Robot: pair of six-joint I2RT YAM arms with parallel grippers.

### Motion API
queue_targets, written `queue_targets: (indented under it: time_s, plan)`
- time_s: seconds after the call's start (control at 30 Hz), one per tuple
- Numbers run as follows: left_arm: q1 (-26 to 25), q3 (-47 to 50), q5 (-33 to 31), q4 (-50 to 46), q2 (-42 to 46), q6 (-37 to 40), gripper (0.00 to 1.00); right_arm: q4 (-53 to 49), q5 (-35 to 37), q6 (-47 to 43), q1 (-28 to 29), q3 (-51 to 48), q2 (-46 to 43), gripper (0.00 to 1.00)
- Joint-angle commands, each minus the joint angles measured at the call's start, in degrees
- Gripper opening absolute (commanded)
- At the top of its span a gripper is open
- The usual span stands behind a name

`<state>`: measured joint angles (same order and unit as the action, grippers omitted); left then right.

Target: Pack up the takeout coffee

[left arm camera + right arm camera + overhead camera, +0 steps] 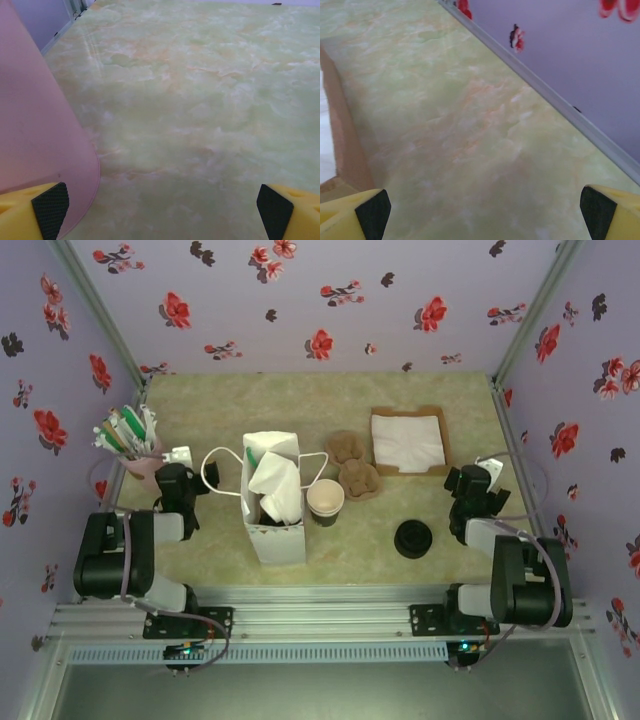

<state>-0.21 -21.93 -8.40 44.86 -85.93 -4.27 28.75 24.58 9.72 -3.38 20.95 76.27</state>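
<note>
Two grippers are wide of the work. The left gripper has its yellow fingers spread with nothing between them, just beside the pink cup of sachets, and the right gripper is likewise spread and empty near the napkin tray. As best I can tell, the takeout coffee is the dark shape low inside the near side of the white paper bag, partly hidden by crumpled white paper; I cannot make out its lid for certain. An open cup without a lid stands just beside the bag on its right, and a stack of black lids lies nearer the right arm, apart from both. If that reading is right, the packing looks close to done. Any arm that comes in should descend over the bag's mouth, clear of the loop handles, since a snag would likely tip a light bag and the coffee with it. Should the coffee need seating, grip its wall below the lid, keep it upright, and lower it straight down beside the paper, not onto it. The open cup is a lookalike and best left untouched.
</note>
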Motion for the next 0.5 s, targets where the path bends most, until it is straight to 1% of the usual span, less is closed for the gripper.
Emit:
queue_targets:
  time_s: [0.0,0.07,0.1,0.2,0.27,0.33,0.47]
  plan:
    - [0.41,1.02,0.3,7.62,-1.23,1.96,0.99,5.33,-3.95,-2.1,-0.21,2.48,0.84,0.99]
    - [0.39,1.78,1.06,10.17,-2.27,2.08,0.99,7.17,-6.48,-2.96,-0.18,0.8,-0.42,0.99]
    - [0.46,2.01,0.94,9.99,-1.95,2.03,0.99,8.47,-7.77,-3.26,-0.15,-0.54,-1.48,0.99]
    - [0.48,2.08,0.93,10.49,-2.1,2.08,0.99,11.36,-8.06,-3.3,-0.12,-2.78,-3.02,0.99]
    - [0.47,1.66,0.93,9.68,-2.1,2.08,0.99,10.9,-7.99,-3.3,-0.14,-2.28,-2.59,0.99]
    - [0.48,1.29,0.93,9.02,-2.11,2.08,0.99,8.9,-6.11,-2.6,-0.26,-0.24,-0.95,0.99]
    - [0.52,1.28,0.93,8.91,-2.08,2.08,0.99,7.06,-9.77,-3.34,-0.03,0.72,-0.68,0.99]
